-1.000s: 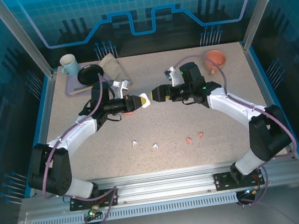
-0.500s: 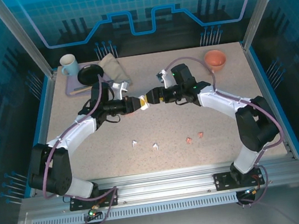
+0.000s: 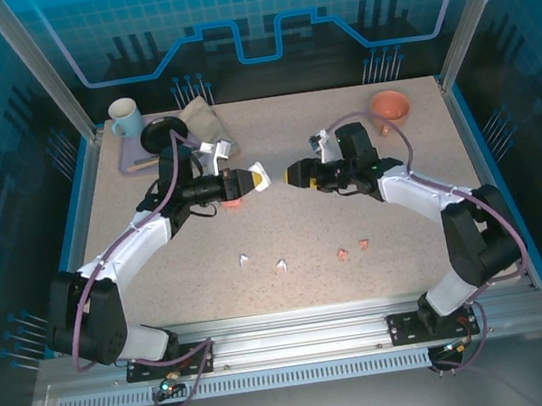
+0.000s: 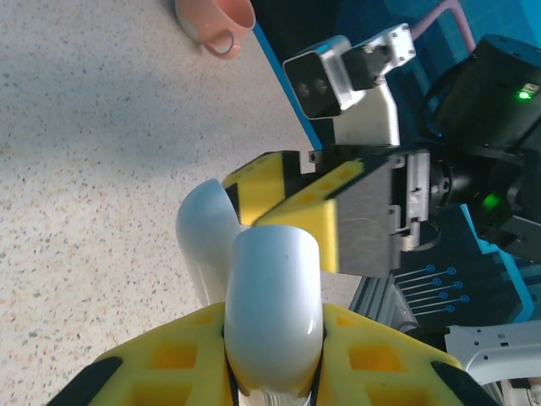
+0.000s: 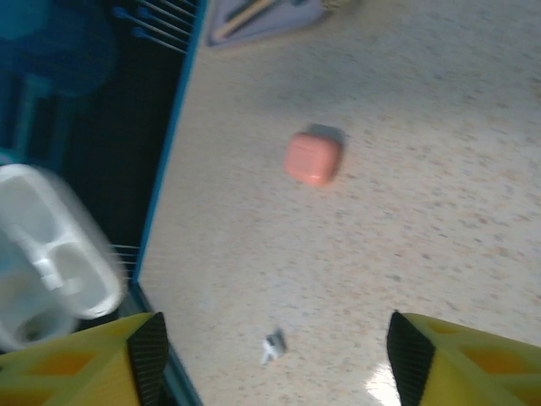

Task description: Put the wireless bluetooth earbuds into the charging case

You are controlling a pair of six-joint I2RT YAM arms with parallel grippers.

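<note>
White glossy plastic is clamped between the yellow fingers of the left tool [image 3: 247,178]. It is the white charging case [image 4: 272,296], held in the air above the middle of the desk [image 3: 304,224]. Its lid [image 4: 203,233] now stands swung apart from the body. The right wrist view, though blurred, shows two empty sockets inside.

Half a second ago the right tool [image 3: 292,175] was pressed up against this case. It has since backed off and hangs just beside it, jaws apart and holding nothing. It looks as though the right tool has just flipped the case open, so the opening step seems done and the earbuds can now be fetched.

None is in the case yet. Two white earbuds [image 3: 246,260] and two salmon-pink earbuds [image 3: 343,252] lie loose in a row on the desk. They are nearer the arm bases, well apart from both tools. A closed salmon-pink case [image 5: 313,158] rests on the desk under the left arm.
</note>
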